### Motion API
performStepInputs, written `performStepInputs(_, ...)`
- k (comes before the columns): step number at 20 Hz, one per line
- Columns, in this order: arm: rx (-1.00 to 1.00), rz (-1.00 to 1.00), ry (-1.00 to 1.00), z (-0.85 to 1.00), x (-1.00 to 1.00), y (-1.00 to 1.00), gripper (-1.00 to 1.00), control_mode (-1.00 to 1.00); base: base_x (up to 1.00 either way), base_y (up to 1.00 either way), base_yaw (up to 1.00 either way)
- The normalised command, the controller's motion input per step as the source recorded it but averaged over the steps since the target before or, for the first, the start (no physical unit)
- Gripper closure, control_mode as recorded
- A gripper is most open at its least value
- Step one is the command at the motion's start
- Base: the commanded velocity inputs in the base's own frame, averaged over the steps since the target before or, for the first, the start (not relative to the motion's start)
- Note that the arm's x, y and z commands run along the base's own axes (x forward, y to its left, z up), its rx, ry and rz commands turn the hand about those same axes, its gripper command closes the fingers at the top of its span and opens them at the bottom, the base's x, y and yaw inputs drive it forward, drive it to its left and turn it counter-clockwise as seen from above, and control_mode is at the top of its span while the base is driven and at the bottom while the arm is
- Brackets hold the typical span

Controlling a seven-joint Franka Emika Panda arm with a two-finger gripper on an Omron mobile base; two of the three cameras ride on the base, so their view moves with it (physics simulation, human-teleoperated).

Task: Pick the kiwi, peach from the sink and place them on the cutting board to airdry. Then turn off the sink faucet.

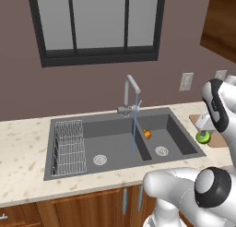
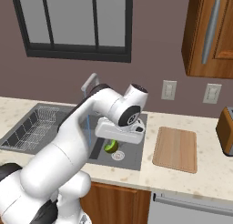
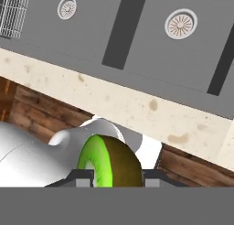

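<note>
My gripper (image 1: 203, 133) is shut on the kiwi (image 1: 203, 137), a lime-green fruit, and holds it in the air above the right end of the sink (image 1: 106, 125). From the right base view, the kiwi (image 2: 110, 146) hangs under the hand over the sink's right basin. The hand view shows the kiwi (image 3: 109, 162) between the fingertips. The orange-red peach (image 1: 147, 134) lies in the right basin by the divider. Water runs from the sink faucet (image 1: 130, 90). The wooden cutting board (image 2: 175, 148) lies on the counter to the right of the sink.
A wire rack (image 1: 69, 147) sits at the sink's left end. A brown appliance (image 2: 226, 130) stands right of the board. Wall outlets (image 2: 169, 89) and an upper cabinet (image 2: 209, 32) are behind. Each basin holds a round silver drain (image 3: 181, 23).
</note>
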Motion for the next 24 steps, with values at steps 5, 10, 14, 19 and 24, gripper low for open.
performStepInputs(5,-0.16,0.00,-0.17,-0.04,0.00,-0.01,1.00,-1.00,0.00,0.00,0.00)
performStepInputs(10,-0.12,0.00,-0.13,-0.01,0.00,-0.22,1.00,-1.00,0.00,0.00,0.00)
performStepInputs(14,-0.06,-0.01,-0.04,0.00,0.00,-0.30,1.00,-1.00,0.00,0.00,0.00)
performStepInputs(19,-0.01,-0.05,0.00,0.00,0.03,-0.31,1.00,-1.00,0.00,0.00,0.00)
performStepInputs(24,-0.02,-0.06,0.00,0.00,0.03,-0.21,1.00,-1.00,0.00,0.00,0.00)
